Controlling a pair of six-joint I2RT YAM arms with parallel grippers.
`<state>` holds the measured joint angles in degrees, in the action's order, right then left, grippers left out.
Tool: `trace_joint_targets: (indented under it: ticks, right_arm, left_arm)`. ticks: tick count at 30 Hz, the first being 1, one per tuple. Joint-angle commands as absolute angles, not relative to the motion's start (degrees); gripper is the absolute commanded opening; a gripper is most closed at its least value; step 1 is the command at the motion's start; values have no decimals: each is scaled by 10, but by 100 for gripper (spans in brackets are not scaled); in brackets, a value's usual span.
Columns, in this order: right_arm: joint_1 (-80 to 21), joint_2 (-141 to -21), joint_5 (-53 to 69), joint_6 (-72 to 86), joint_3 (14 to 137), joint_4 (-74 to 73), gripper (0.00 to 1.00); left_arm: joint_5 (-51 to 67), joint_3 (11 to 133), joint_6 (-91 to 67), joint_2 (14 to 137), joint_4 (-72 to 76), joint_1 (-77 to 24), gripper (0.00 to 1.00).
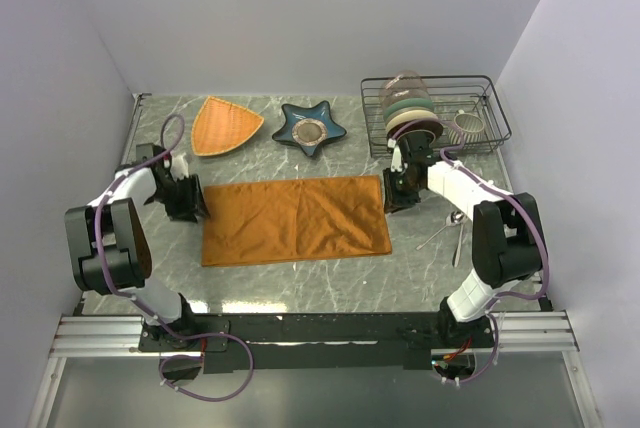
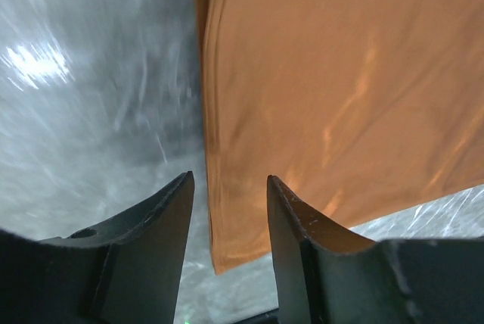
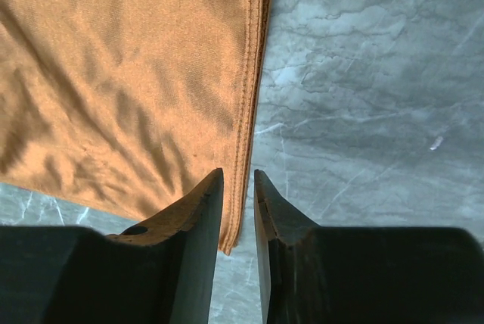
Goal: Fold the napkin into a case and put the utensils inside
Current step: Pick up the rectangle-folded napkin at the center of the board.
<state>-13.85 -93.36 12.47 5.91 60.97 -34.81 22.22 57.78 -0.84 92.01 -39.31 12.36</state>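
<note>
Napkin [image 1: 297, 220] flat on surface [image 1: 300, 288], in middle. Triangular plate [image 1: 224, 125] behind napkin's left half, apart from it. Star dish [image 1: 310, 129] behind napkin's middle, apart from it. Wire rack [image 1: 490, 103] behind and right of napkin. Dishes [image 1: 408, 113] stand in rack, on side nearer napkin. Cup [image 1: 467, 127] in rack, farther from napkin. Utensils [image 1: 452, 231] on surface, right of napkin, near but not touching. Left gripper [image 1: 196, 210] at napkin's left edge, napkin edge between its fingers [image 2: 162, 225]. Right gripper [image 1: 394, 203] at napkin's right edge, napkin edge between its fingers [image 3: 198, 225].
</note>
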Motion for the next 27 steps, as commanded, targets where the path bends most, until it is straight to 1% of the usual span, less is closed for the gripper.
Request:
trace_joint_targets:
  ticks: [1,8,14,23,25,27]
  right_arm:
    - [-139,-922,130,67,592,-329,31]
    - [-138,-930,147,62,590,-325,31]
    - [-138,-954,156,62,600,-325,30]
    - [-138,-981,151,68,610,-316,32]
    - [-138,-990,149,69,613,-315,33]
    - [-138,-994,149,69,615,-315,33]
  left_arm:
    - [208,548,-55,911,-381,124,48]
    - [181,541,-57,944,-376,123,46]
    - [192,542,-53,962,-376,116,40]
    - [196,541,-51,961,-377,114,43]
    - [197,542,-50,960,-376,114,42]
    - [200,542,-50,962,-376,114,39]
